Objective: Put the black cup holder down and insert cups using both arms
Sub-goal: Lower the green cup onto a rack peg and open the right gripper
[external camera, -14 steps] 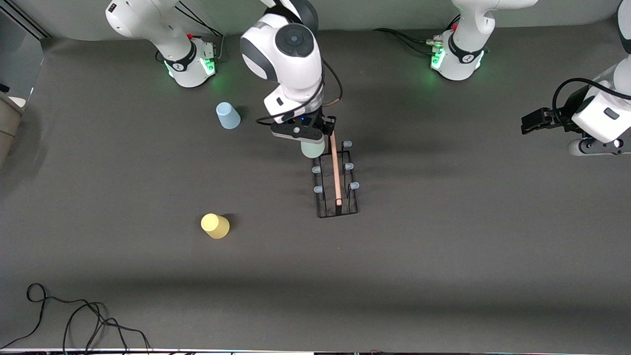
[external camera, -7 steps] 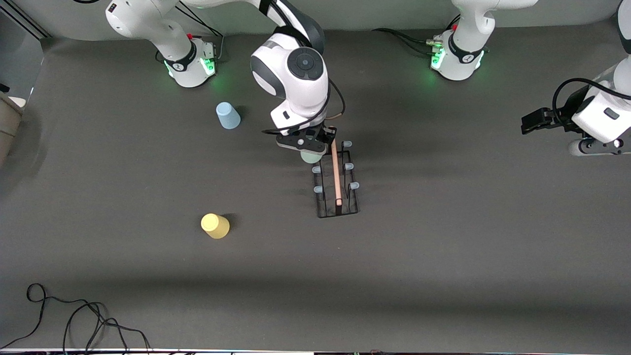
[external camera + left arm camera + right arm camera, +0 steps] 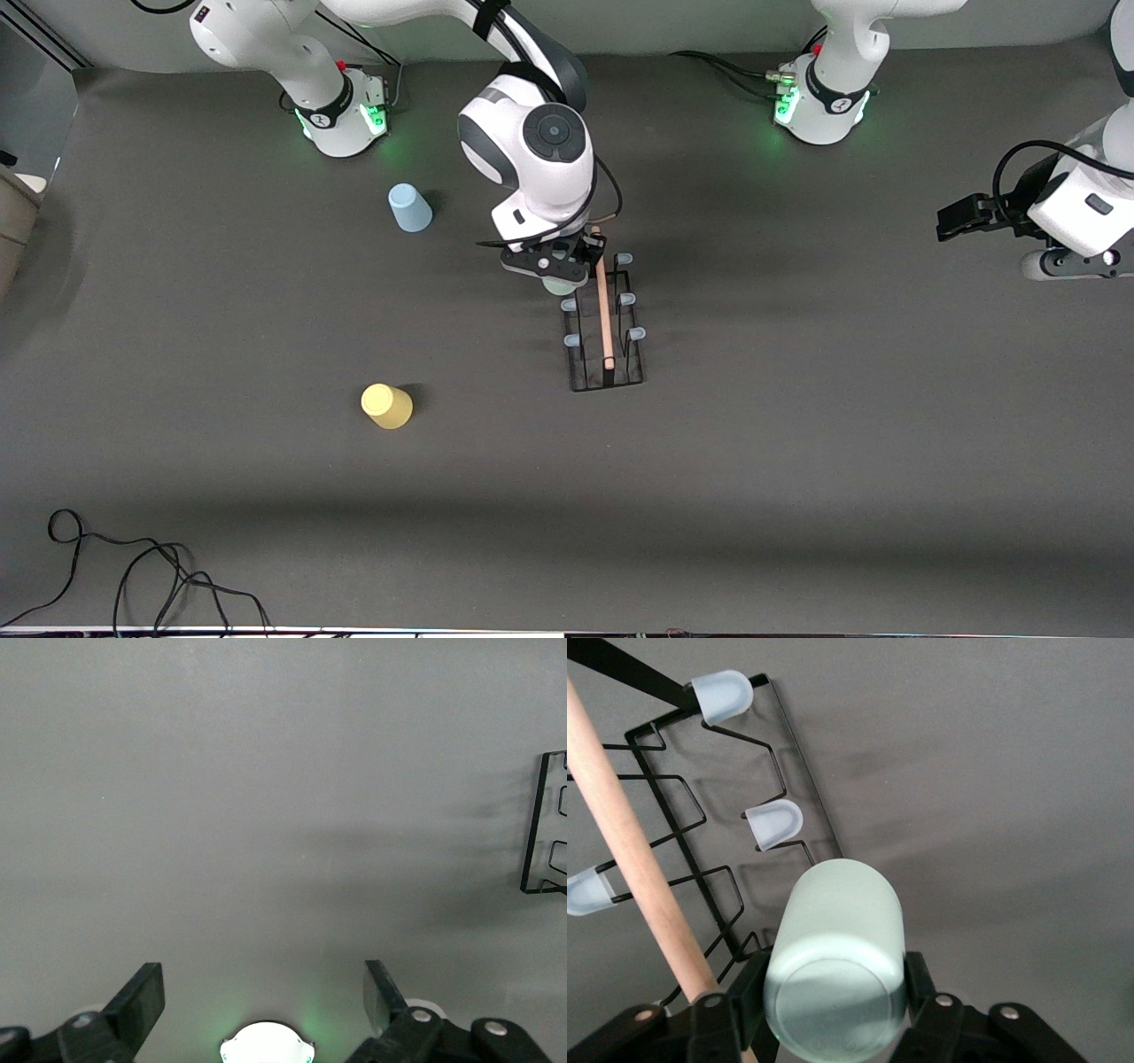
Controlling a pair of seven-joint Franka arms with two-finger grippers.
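While right gripper pinches pale green cup over black cup holder, left gripper spread, waiting
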